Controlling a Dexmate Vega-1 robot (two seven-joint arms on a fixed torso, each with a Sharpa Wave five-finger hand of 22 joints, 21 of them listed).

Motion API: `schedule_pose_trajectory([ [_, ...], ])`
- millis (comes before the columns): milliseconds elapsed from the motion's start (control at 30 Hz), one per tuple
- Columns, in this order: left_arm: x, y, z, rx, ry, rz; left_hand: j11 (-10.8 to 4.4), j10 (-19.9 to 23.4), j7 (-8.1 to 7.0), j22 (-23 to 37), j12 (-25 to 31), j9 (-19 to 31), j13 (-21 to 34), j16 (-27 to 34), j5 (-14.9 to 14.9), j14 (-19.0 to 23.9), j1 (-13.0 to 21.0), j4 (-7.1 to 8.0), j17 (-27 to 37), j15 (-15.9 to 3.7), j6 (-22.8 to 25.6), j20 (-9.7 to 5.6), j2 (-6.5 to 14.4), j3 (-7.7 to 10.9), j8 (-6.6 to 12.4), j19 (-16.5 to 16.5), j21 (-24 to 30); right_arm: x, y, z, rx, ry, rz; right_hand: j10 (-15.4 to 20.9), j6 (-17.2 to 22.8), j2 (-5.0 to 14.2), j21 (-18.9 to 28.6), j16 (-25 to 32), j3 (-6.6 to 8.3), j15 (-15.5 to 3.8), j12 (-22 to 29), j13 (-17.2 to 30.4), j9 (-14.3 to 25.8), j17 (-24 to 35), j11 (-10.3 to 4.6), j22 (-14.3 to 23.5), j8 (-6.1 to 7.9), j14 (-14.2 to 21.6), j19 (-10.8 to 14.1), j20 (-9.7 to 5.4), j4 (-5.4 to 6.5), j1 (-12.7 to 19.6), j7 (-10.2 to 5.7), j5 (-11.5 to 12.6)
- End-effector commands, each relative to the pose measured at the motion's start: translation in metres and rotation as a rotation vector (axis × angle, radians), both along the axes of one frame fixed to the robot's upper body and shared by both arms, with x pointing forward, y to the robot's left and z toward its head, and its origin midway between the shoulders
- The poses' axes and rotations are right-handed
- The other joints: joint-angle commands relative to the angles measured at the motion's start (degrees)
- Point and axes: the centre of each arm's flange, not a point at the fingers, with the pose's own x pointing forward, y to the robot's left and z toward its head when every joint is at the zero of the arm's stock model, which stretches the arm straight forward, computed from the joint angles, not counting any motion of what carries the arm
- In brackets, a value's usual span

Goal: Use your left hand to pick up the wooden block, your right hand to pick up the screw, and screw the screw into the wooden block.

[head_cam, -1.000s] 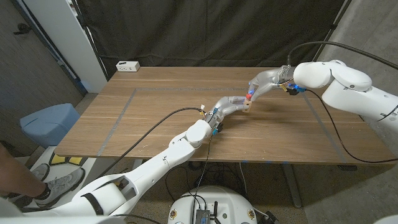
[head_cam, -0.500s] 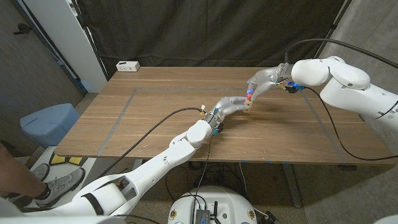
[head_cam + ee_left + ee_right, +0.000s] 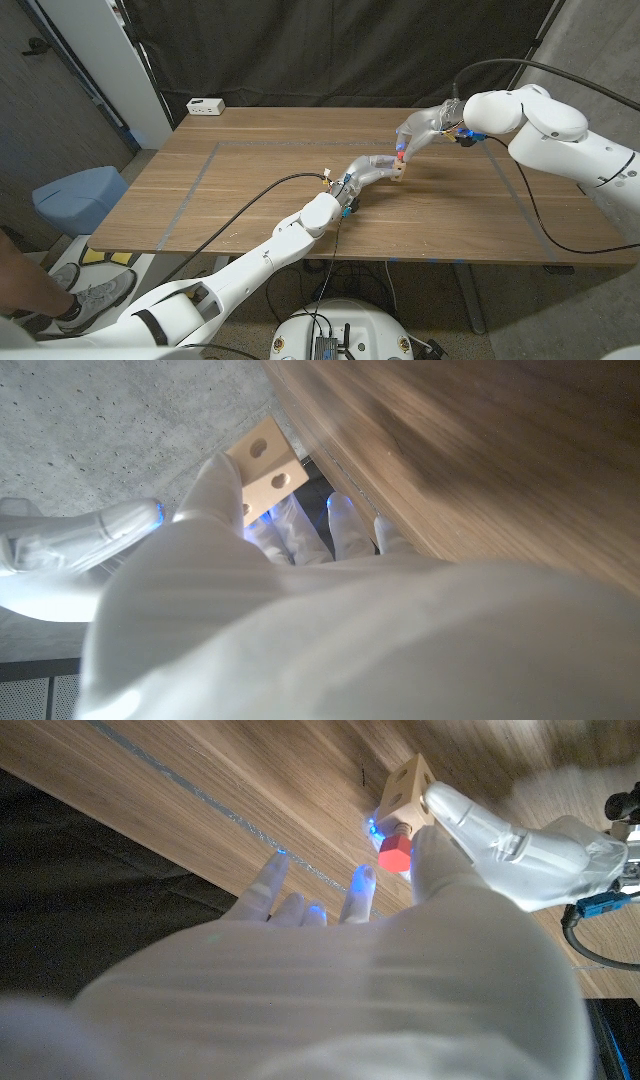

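Observation:
The small wooden block is right of the table's middle, and my left hand grips it from the near side. In the left wrist view the block shows two round holes beyond my left hand. The screw, with a red head, stands on top of the block. My right hand reaches down from the far right and has its fingers part open around that head. In the right wrist view the red screw meets the block by a pale shaft, with my right hand beside it and my left hand's fingers on the block.
The wooden table carries taped lines. A white box sits at its far left corner. A black cable runs over the table along my left arm. A blue bin and a person's shoe are on the floor at left.
My right arm has swung slightly left and its hand has turned a little over the screw. The block and my left hand have stayed where they were.

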Motion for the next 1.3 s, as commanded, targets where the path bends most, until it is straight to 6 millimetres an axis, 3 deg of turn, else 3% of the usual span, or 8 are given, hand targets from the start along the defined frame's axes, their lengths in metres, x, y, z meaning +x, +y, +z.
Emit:
schedule_pose_trajectory([
  [33, -0.0004, -0.0009, 0.0001, 0.003, -0.002, -0.004, 0.16, 0.53, 0.88, 0.23, 0.26, 0.14, 0.22, -0.12, 0.33, 0.73, -0.77, 0.14, 0.14, -4.46, 1.73, 0.31, 1.23, 0.36, 0.64, -0.02, 0.37, -0.0004, 0.0021, -0.0023, -0.029, -0.011, -0.021, 0.16, 1.45, 0.05, -0.01, 0.0, 0.68, 0.32, 0.47, 0.25, 0.09, 0.05, -0.14, 0.18, 0.64, 0.58, 0.07, 0.33, 0.13, 1.23, 0.04, 0.28],
  [533, -0.0023, -0.0006, -0.0009, -0.001, -0.002, -0.003, 0.16, 0.47, 0.87, 0.23, 0.24, 0.14, 0.21, -0.12, 0.34, 0.74, -0.77, 0.12, 0.13, -4.5, 1.71, 0.32, 1.21, 0.41, 0.64, 0.03, 0.39, 0.0017, 0.0053, -0.0038, -0.029, -0.028, -0.011, 2.16, 6.15, 0.64, 0.38, 0.43, 1.69, -0.66, 1.11, 0.23, 0.18, 0.08, -0.66, 0.19, 2.82, 1.94, 1.38, -1.01, 0.51, 2.77, 0.28, 0.2],
  [1300, -0.0013, -0.0025, -0.0015, 0.003, 0.004, -0.004, 0.15, 0.45, 0.82, 0.23, 0.24, 0.15, 0.21, -0.14, 0.38, 0.66, -0.91, 0.19, 0.15, -4.5, 1.67, 0.35, 1.32, 0.49, 0.63, 0.02, 0.38, 0.0038, 0.0005, -0.0067, -0.01, -0.037, -0.008, 4.46, 10.81, 1.39, 0.52, 0.9, 1.7, -1.36, 1.47, 0.2, 1.14, 0.05, -1.4, 0.15, 5.78, 3.65, 2.8, -3.38, 0.77, 4.29, 0.62, -0.05],
])
